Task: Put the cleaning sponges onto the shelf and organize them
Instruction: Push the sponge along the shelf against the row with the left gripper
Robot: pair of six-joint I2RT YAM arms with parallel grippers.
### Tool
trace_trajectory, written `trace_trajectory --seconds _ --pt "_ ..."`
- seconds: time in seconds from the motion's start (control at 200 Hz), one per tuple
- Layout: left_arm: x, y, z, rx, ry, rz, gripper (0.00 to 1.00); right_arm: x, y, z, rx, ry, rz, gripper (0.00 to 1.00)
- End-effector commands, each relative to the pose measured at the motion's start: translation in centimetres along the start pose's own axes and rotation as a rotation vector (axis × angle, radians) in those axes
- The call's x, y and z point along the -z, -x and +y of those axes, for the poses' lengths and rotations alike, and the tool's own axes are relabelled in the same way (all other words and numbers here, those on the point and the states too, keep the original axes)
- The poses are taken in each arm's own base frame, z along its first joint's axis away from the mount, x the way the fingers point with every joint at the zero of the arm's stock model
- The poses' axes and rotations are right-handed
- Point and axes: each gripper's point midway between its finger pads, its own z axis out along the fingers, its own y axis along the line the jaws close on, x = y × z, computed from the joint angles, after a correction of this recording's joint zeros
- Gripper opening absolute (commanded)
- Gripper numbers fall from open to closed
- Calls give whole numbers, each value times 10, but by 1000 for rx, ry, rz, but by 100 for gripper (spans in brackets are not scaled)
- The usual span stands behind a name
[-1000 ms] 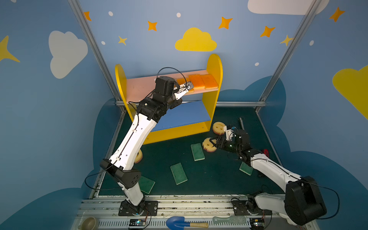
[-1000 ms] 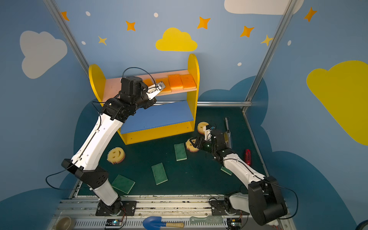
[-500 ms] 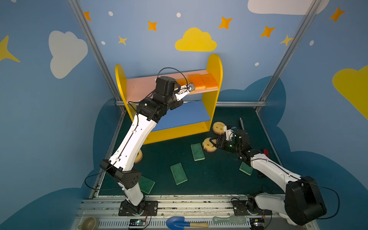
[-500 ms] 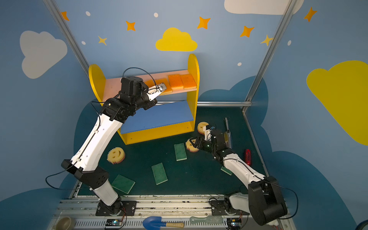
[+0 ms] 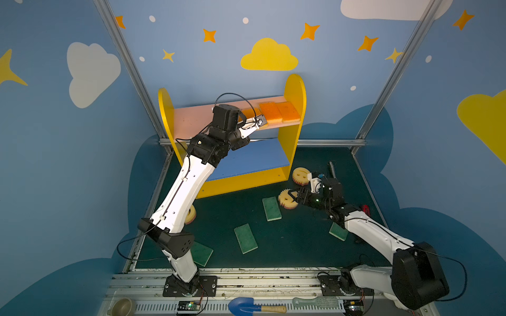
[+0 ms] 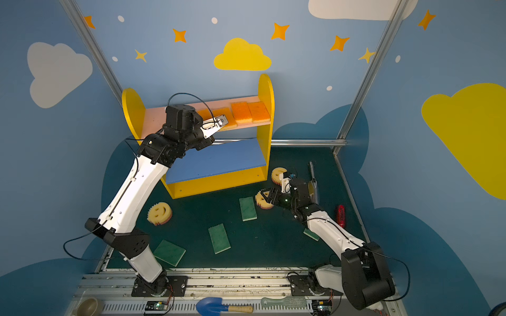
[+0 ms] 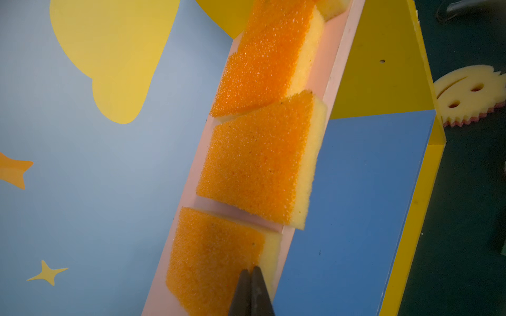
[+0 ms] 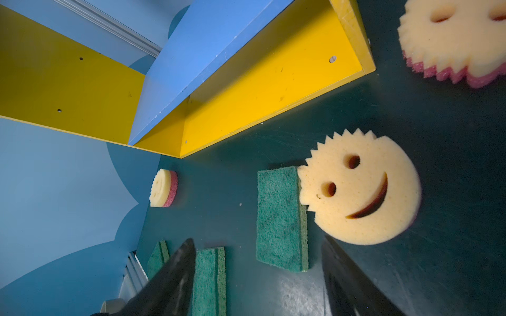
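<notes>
We see four orange sponges lying in a row on the pink board of the shelf, gathered toward its right side panel. In the left wrist view, the one nearest the camera sits apart from its neighbour, which juts a little over the board's front edge and touches the next one along. The blue board below is bare.

The left end effector is fully closed, with nothing between its fingers. Its tips lie at the near front corner of the nearest orange sponge; we cannot tell whether they press on it.

Four green sponges lie scattered on the dark tabletop, one partly under each arm. Three smiley sponges lie there too, two of them near the shelf's right foot.

The right end effector stands partly open and empty, low over the tabletop. Its fingers point at a smiley sponge that touches a green sponge.

Against the frames from a second ago, we find nothing moved. Both arms hold the same pose, and every sponge lies where it did.
</notes>
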Motion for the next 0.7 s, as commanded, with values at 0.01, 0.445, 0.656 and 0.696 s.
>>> trace_trajectory --seconds 0.01,0.445,0.656,0.696 --pt "-10 0 -13 -30 -55 -12 3 2 11 9 21 10 -25 71" --pt "-16 2 -17 -63 -106 -70 3 -1 10 5 23 -4 -20 71" --pt "-15 -5 -8 -54 -80 -68 7 -3 9 4 20 -5 -13 71" --pt "-15 -7 -6 -53 -72 -66 12 -4 8 4 18 -4 -8 71"
